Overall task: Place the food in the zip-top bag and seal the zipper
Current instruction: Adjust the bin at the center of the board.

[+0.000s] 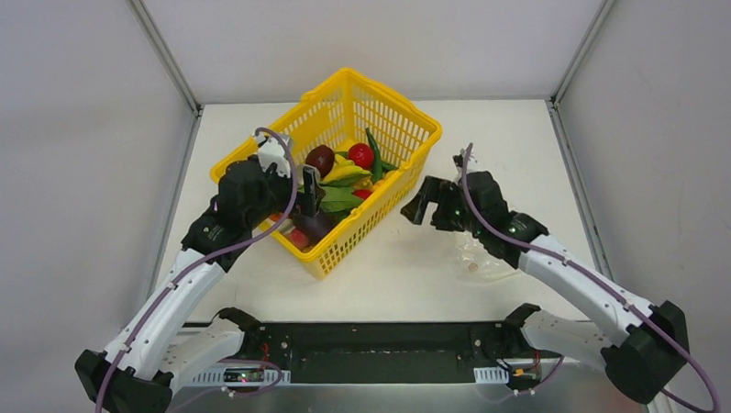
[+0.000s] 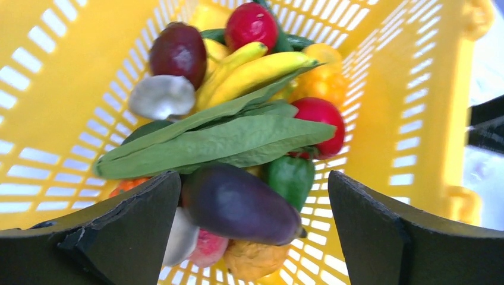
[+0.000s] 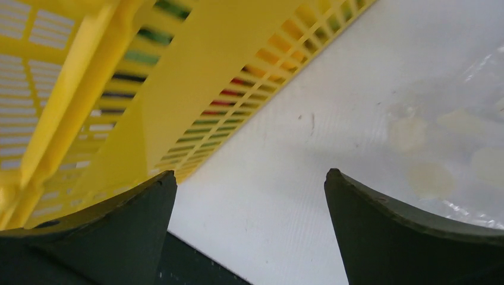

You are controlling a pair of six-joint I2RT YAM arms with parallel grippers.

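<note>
Left gripper (image 2: pixel 252 178): jaws apart, nothing held. I have it high over near end of basket (image 2: pixel 47 107), above eggplant (image 2: pixel 238 205). My guess is first pick, since it sits nearest, not pinned by greens (image 2: pixel 220 139). Other food (image 2: pixel 255 65) piled behind, all inside basket.

Right gripper (image 3: pixel 249 173): jaws apart, empty, just outside basket's right wall. Bag (image 3: pixel 457 148) lies right of basket, partly under right arm; no food seen in it. Zipper not discernible. Right likely placed to take bag mouth.

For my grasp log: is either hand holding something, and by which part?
Nothing is held. The left hand is open above the eggplant in the basket; the right hand is open over the table.
</note>
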